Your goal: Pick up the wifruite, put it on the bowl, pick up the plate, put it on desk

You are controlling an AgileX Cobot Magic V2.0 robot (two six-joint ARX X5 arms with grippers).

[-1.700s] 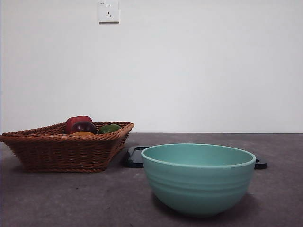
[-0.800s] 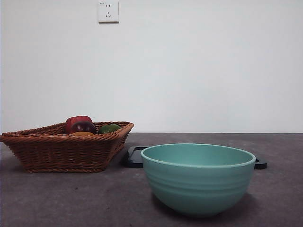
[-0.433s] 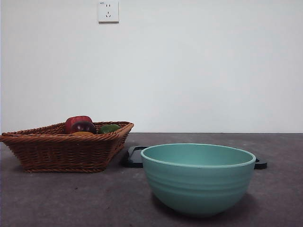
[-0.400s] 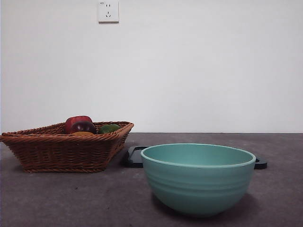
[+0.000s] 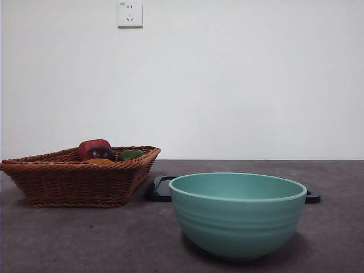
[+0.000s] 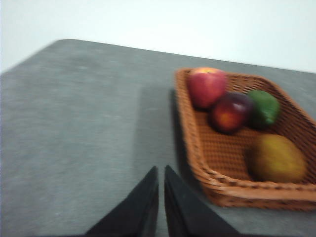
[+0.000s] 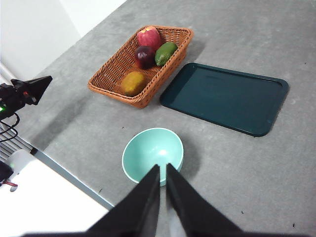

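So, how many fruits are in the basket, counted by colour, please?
Red: 1, the apple
Dark red-purple: 1, the fruit
Green: 1, the fruit
Orange-brown: 1, the wifruite
Total: 4, all inside the wicker basket.

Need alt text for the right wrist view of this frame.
Seen from high above, the right gripper, shut, hangs over an empty mint-green bowl. Beyond it lie a dark tray and a wicker basket holding the wifruite and three other fruits.
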